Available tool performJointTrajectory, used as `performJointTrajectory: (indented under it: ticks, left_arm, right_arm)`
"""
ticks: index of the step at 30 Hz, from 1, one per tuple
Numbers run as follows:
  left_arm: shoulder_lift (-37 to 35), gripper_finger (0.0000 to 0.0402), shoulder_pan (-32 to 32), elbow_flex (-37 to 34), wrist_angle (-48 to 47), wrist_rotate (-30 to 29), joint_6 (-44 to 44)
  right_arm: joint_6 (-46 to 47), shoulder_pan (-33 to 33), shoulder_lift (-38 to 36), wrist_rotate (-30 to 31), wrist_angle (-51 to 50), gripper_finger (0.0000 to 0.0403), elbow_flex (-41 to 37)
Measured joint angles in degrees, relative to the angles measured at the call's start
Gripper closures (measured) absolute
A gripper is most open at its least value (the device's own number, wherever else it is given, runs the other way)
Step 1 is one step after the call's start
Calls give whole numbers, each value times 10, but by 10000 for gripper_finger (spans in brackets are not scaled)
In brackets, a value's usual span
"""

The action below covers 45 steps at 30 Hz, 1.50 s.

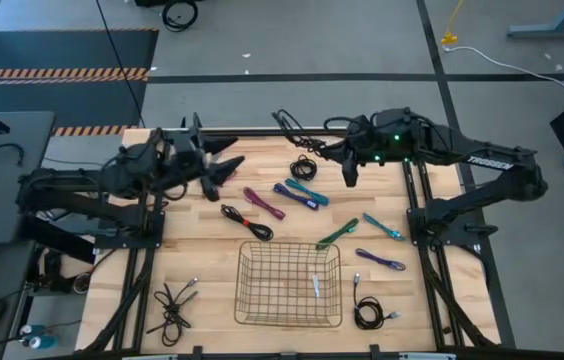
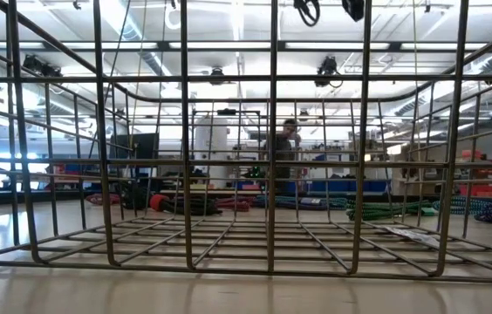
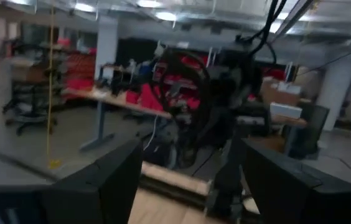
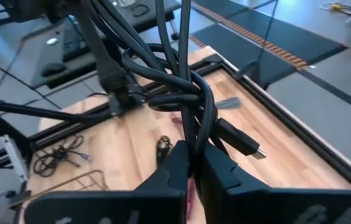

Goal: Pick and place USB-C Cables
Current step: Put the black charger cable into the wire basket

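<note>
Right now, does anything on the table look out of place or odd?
Mostly no. The cables lie scattered loose on the table, as expected. One oddity: the wire basket holds only a small pale scrap, no cables. The right gripper, raised, is shut on a black cable. The left gripper waits open.

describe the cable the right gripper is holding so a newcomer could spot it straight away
Start at the wire basket near the table's front edge, then look to the far edge, where the right gripper hangs. The black cable pinched in that gripper dangles in loops with a plug sticking out. Unlike the purple, blue and green cables lying flat on the wood, it is lifted off the table.
</note>
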Motion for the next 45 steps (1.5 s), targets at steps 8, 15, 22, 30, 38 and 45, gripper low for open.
performJointTrajectory:
  ticks: [8,15,22,30,38,45]
  left_arm:
    - [50,125,0,0,61,5,-28]
    - [86,125,3,0,141,65,-30]
    - [94,125,3,0,148,90,-44]
    - [94,125,3,0,149,141,-44]
    - [94,130,3,0,168,210,-44]
    - [94,131,12,0,155,210,-44]
  right_arm:
    - [1,64,4,16,43,385,0]
    - [-8,88,29,10,43,385,0]
    - [-9,92,58,2,53,385,0]
    - [-9,92,61,-49,85,385,0]
    - [-9,92,80,-91,117,385,0]
    - [0,91,109,-126,154,385,0]
